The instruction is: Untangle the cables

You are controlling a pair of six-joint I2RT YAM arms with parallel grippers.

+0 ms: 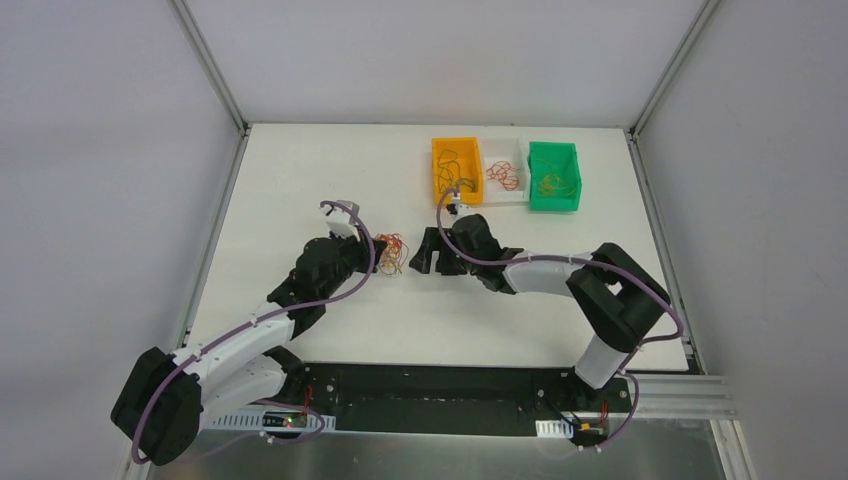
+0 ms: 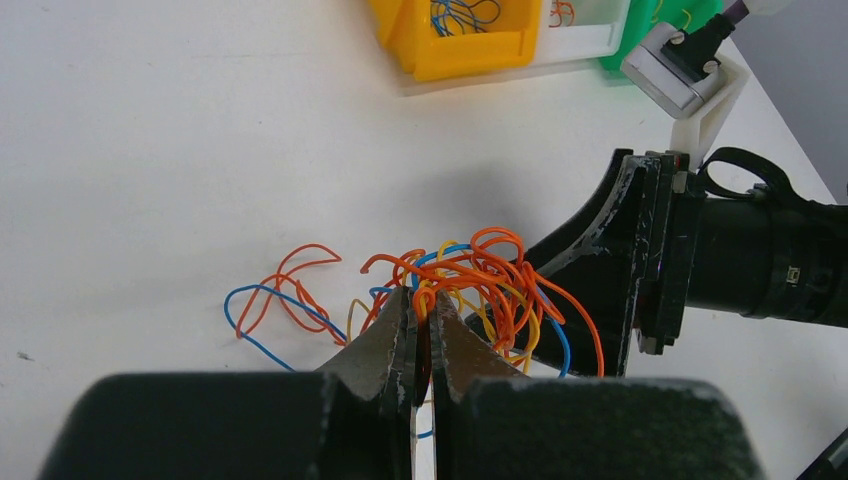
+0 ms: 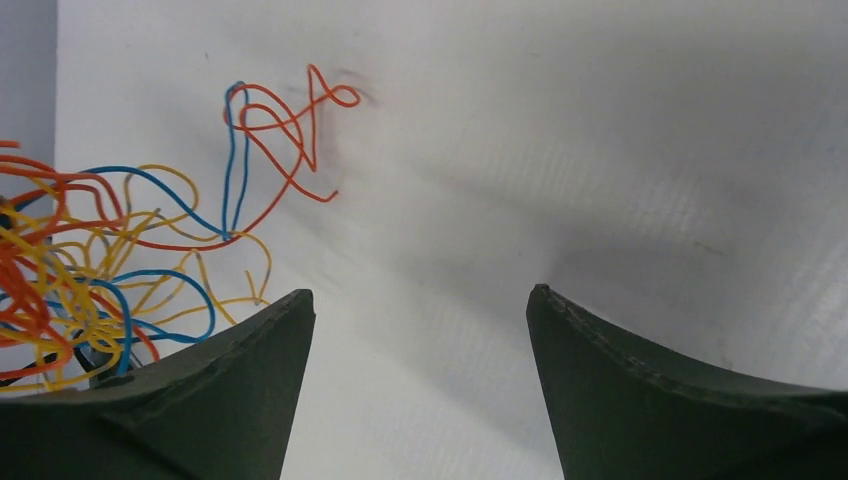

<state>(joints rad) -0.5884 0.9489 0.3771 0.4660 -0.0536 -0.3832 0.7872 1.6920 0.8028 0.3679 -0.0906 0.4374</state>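
The cables (image 1: 392,254) are a small clump of thin orange, blue and yellow wires held up over the white table by my left gripper, between the two arms. My left gripper (image 2: 422,296) is shut on the clump (image 2: 490,280), with an orange loop pinched between its tips. A loose orange and blue strand (image 2: 275,300) trails off to the left. My right gripper (image 3: 420,295) is open, with only bare table between its fingers. The clump (image 3: 90,290) hangs just off its left finger. In the top view the right gripper (image 1: 420,262) sits right next to the clump, opposite the left gripper (image 1: 376,256).
Three containers stand in a row at the back of the table: an orange bin (image 1: 437,175), a white tray (image 1: 505,199) and a green bin (image 1: 555,205). Each holds some thin wires. The orange bin (image 2: 470,55) shows in the left wrist view too.
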